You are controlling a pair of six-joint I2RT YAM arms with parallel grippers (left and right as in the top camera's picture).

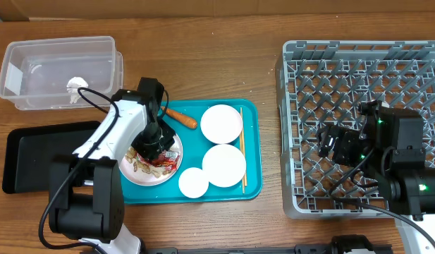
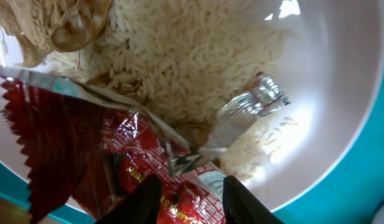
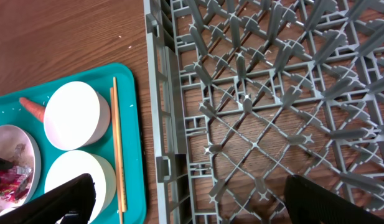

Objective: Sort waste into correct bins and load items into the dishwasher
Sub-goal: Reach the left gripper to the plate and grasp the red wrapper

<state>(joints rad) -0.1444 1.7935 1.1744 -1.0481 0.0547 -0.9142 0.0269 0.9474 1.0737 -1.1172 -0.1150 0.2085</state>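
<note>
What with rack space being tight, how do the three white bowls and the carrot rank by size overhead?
Top bowl and middle bowl: about alike, unranked.
Small bowl.
Carrot, slimmest.

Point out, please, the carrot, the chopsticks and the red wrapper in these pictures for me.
carrot (image 1: 182, 118), overhead view, middle of its orange body.
chopsticks (image 1: 242, 149), overhead view, midway along the pair.
red wrapper (image 2: 61, 143), left wrist view, its crinkled red face.

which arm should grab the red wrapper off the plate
Left. The left gripper, part open, hangs right over the red wrapper on the plate; the right gripper sits far off above the dish rack.
</note>
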